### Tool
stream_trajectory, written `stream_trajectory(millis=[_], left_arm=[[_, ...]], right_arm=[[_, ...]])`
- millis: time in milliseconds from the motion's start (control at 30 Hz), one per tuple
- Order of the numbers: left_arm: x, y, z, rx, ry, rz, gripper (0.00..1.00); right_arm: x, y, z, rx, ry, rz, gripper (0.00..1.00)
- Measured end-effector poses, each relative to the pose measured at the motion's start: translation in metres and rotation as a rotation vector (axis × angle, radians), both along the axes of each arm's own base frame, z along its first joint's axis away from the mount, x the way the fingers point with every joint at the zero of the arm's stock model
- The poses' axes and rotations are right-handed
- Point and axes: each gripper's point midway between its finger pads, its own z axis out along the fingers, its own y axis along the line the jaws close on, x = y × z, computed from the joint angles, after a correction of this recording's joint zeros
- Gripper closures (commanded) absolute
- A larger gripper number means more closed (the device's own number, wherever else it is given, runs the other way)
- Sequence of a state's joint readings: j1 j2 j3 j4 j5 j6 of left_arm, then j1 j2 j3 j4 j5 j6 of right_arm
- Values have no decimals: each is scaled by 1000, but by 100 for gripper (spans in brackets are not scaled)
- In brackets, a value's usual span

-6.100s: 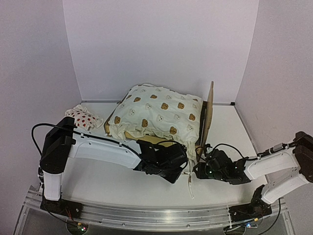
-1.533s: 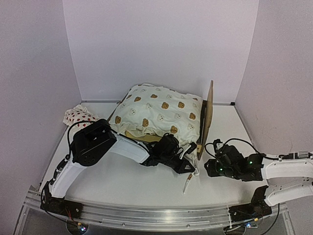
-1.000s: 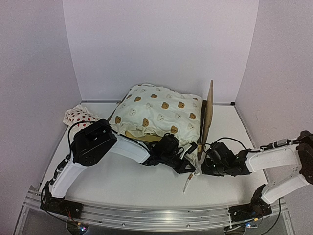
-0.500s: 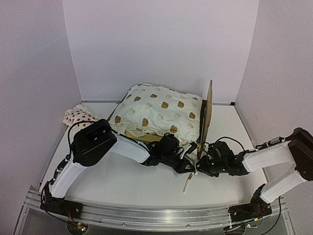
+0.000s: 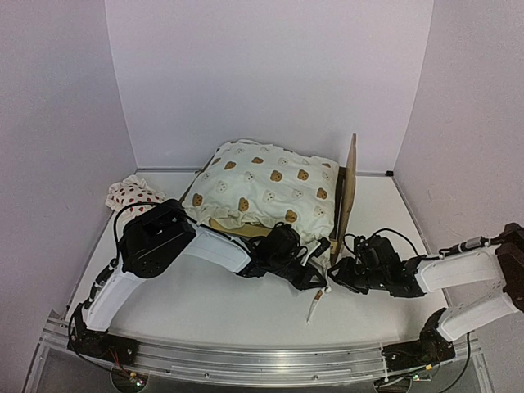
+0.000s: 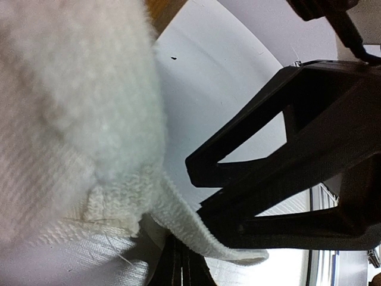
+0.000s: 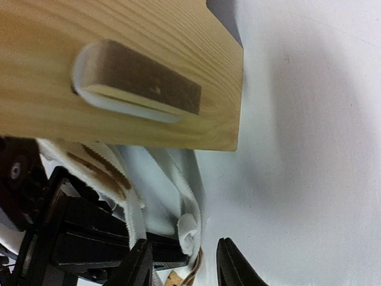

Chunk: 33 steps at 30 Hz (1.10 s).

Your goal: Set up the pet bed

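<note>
The pet bed (image 5: pixel 347 192) stands at the back centre, its plywood headboard upright on the right. A cream bear-print cushion (image 5: pixel 266 190) lies heaped on it. My left gripper (image 5: pixel 316 273) is at the bed's near right corner, shut on one of the cushion's white ties (image 6: pixel 196 229). My right gripper (image 5: pixel 336 275) faces it from the right, just below the headboard's corner (image 7: pixel 125 65). It stands open, with another looped tie (image 7: pixel 189 229) between its fingertips (image 7: pixel 140 266) and not pinched. A loose tie end (image 5: pixel 314 307) trails on the table.
A small white pillow with red strawberries (image 5: pixel 131 195) lies at the back left by the wall. White walls close in the table (image 5: pixel 205 307) on three sides. Both arms lie low over the near half, their wrists almost meeting.
My right gripper is still at the bed's near corner and has opened a little round the tie. The left arm has moved down to the bed's near corner, holding its tie.
</note>
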State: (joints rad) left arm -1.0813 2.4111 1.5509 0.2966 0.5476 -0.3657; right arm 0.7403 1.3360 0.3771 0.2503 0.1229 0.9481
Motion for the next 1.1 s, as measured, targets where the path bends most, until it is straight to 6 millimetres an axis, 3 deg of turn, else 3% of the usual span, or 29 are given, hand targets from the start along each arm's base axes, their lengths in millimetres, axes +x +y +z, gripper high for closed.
stream_trajectory(millis=[167, 367, 667, 867, 967, 1100], left_arm=[[0, 0, 0, 0, 0, -2, 100], [0, 0, 0, -1, -6, -4, 100], [0, 0, 0, 4, -8, -7, 100], [0, 0, 0, 9, -11, -10, 99], [0, 0, 0, 9, -13, -11, 92], [0, 0, 1, 8, -9, -11, 75]], right_arm=[[-2, 2, -19, -19, 40, 6, 66], [2, 5, -20, -7, 30, 5, 74], [3, 6, -20, -5, 29, 4, 98], [3, 6, -19, -5, 28, 4, 100], [3, 6, -19, -6, 27, 5, 100], [3, 5, -19, -10, 24, 7, 100]])
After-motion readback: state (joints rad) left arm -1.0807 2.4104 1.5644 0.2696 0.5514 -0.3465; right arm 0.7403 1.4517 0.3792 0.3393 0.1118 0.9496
